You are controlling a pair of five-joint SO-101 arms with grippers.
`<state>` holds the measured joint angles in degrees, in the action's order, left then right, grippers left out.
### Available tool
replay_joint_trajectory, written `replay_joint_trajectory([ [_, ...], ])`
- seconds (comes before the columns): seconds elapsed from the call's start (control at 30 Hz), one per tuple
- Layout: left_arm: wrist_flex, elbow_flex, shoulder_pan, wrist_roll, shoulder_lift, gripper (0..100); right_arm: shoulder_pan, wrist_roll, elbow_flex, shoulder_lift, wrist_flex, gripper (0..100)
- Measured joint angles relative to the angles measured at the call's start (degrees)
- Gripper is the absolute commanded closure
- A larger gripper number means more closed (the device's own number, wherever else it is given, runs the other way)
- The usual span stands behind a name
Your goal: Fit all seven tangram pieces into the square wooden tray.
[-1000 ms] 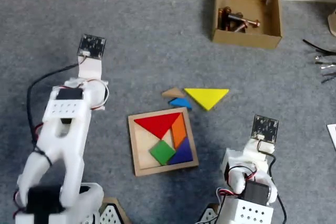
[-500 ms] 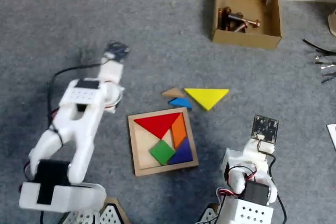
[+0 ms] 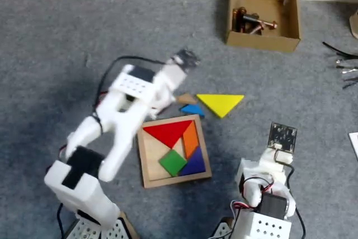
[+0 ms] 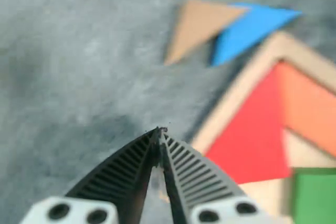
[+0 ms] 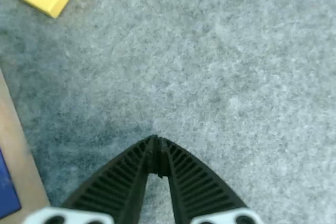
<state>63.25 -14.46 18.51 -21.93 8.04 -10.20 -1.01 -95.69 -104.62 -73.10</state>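
Note:
The square wooden tray lies mid-table and holds a red triangle, an orange piece, a green square and a dark blue triangle. Just beyond its far edge lie a tan triangle, a light blue piece and a big yellow triangle. My left arm stretches over the tray's far left corner. Its gripper is shut and empty, over carpet beside the tray rim, short of the tan triangle. My right gripper is shut and empty over carpet right of the tray.
A cardboard box with metal parts stands at the back right. Dark cables lie at the right edge. Grey carpet covers the table, with open room at the far left and between the tray and the box.
My left arm has swung from the far left across to the tray's far edge, close to the tan and blue pieces. The right arm and all pieces have stayed put.

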Motion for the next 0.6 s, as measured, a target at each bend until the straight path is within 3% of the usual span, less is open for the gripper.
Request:
replay_joint_trajectory([
  [0.13, -0.18, 2.99, 4.31, -3.6, 0.79, 90, 0.0, 0.0, 0.0, 0.0, 0.0, 99.4],
  [0.43, -1.85, 17.49, 4.57, -1.76, 13.71, 90, 0.0, 0.0, 0.0, 0.0, 0.0, 99.4],
  [0.6, 5.19, 30.77, 4.75, -1.76, 24.26, 86, 0.0, 0.0, 0.0, 0.0, 0.0, 99.4],
])
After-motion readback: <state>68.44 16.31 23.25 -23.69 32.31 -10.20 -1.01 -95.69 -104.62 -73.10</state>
